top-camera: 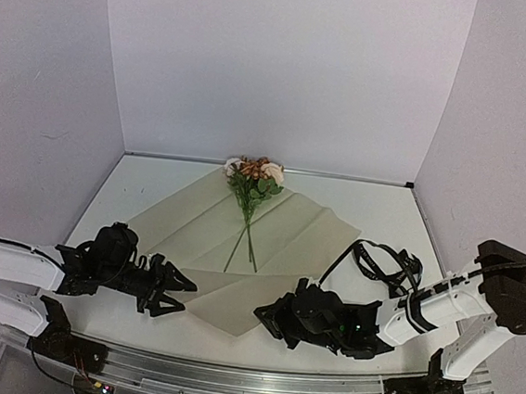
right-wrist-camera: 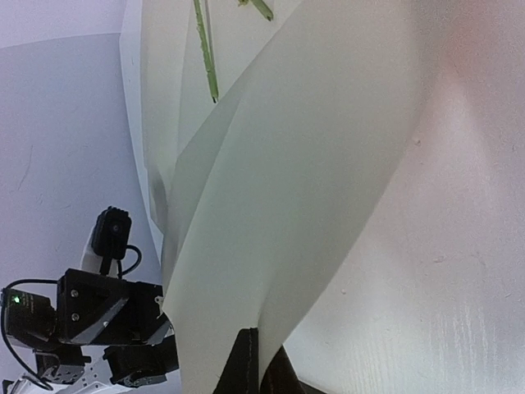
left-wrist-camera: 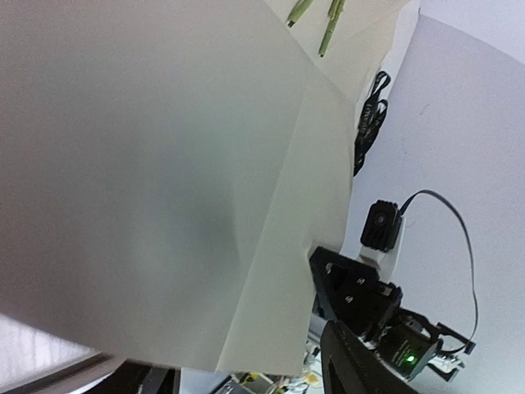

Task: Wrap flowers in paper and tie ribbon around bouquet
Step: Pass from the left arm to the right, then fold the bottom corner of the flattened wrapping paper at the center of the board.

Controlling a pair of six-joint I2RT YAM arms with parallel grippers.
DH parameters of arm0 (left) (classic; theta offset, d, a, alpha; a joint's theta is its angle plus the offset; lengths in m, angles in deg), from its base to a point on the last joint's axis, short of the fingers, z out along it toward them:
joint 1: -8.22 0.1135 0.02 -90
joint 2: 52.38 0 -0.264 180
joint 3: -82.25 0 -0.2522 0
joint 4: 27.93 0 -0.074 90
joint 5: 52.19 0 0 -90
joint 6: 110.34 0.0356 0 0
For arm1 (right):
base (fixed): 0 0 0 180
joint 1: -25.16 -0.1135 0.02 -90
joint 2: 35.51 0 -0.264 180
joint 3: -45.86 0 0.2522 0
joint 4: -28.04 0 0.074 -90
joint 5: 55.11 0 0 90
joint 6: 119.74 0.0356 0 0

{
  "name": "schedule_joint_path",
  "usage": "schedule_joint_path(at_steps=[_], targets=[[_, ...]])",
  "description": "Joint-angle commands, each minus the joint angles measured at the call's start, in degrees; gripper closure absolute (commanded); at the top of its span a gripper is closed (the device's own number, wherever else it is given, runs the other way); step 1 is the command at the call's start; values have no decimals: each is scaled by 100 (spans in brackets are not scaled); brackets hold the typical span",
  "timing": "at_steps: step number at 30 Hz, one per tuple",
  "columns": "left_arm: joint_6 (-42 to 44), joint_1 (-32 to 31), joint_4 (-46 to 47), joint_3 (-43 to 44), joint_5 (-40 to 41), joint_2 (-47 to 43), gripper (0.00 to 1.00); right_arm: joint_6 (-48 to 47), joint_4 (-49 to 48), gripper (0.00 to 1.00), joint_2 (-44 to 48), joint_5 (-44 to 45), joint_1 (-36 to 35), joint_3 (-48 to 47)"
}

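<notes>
From the top camera I see the paper [top-camera: 288,227] spread on the table [top-camera: 153,182] like a diamond, one corner towards the back wall and one towards me. The flowers [top-camera: 253,182] lie on it along the middle. Their blooms sit at the far corner and the stems [top-camera: 248,237] run down towards the centre of the sheet. The near corner is folded up and over between my two arms.

My right gripper [top-camera: 263,316] is low at the near right edge of the fold. In its wrist view the jaws are closed on the paper's edge. The sheet rises from the dark fingertips [right-wrist-camera: 244,361] in a curved flap and fills most of that view, with the stem ends at the top.

My left gripper [top-camera: 181,297] is at the near left edge of the fold. From above its two fingers stand apart in a fork, so I read it as open. I cannot tell whether either finger touches the paper. Its wrist view is mostly paper seen close, with a crease running down it, and my right arm beyond.

The ribbon [top-camera: 389,263] lies in a loose black heap on the table just off the paper's right corner, beside my right arm and apart from the flowers.
</notes>
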Motion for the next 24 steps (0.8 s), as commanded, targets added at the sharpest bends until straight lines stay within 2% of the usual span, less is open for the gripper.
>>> schedule_joint_path(at_steps=[1, 5, 9, 13, 18, 24], targets=[[1291, -15, -2085, 691, 95, -550, 38, 241, 157, 100, 77, -81, 16, 25], [2107, -9, -3226, 1451, 482, -583, 40, 385, 631, 100, 338, 45, 51, -149], [2746, 30, -3728, 2460, 948, -435, 42, 410, 1487, 100, 654, 235, 407, -608], [3387, 394, -4209, 3473, 1253, -184, 42, 470, 2366, 100, 612, 208, 820, -1410], [3998, 1264, -4344, 4253, 643, 391, 43, 714, 2575, 100, 194, -239, 1451, -2280], [4421, 1505, -4306, 4942, 439, 1123, 46, 722, 2633, 100, -578, -744, 2131, -3195]])
